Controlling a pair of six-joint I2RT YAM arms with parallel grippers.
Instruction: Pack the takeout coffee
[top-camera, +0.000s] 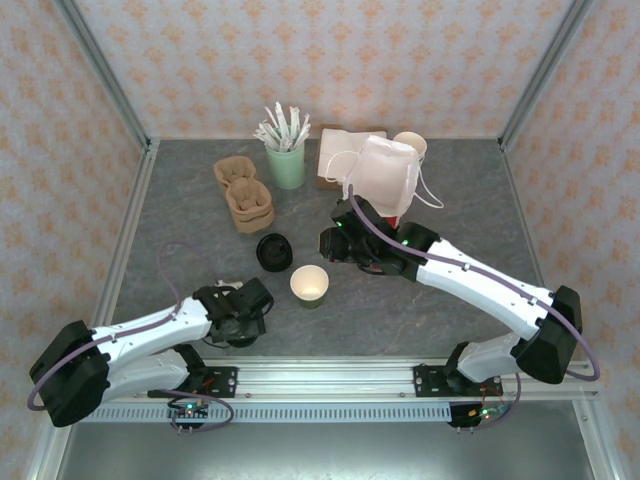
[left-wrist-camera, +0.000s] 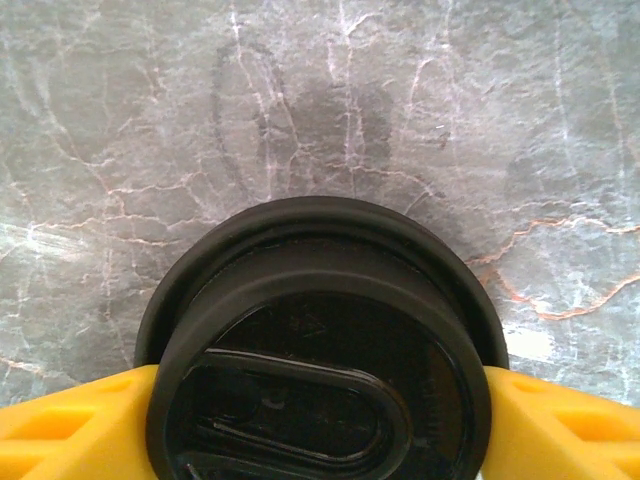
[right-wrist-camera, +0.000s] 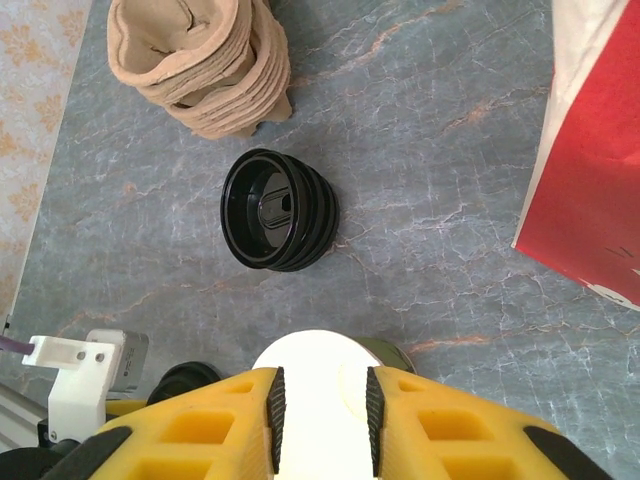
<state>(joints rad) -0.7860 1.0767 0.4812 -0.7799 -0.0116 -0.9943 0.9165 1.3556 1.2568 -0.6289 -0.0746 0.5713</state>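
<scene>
The takeout coffee, a cup wearing its lid, is out of view. A lidless cream paper cup (top-camera: 309, 285) (right-wrist-camera: 320, 355) stands upright near the table's middle. My right gripper (top-camera: 338, 248) (right-wrist-camera: 320, 405) hangs over it, open, and the cup's rim is wider than the gap between the black pads. Near the front left, my left gripper (top-camera: 238, 328) (left-wrist-camera: 320, 400) has its yellow fingers (left-wrist-camera: 70, 425) pressed against both sides of a single black lid (left-wrist-camera: 320, 330) (right-wrist-camera: 185, 380) lying on the marbled table (left-wrist-camera: 330, 110).
A stack of loose black lids (top-camera: 273, 251) (right-wrist-camera: 277, 210) lies just beyond the cup. Behind it sit stacked pulp carriers (top-camera: 245, 195) (right-wrist-camera: 205, 60) and a green cup of sachets (top-camera: 286, 160). A white and red paper bag (top-camera: 380, 175) (right-wrist-camera: 590, 150) and spare cups (top-camera: 410, 145) stand at the back.
</scene>
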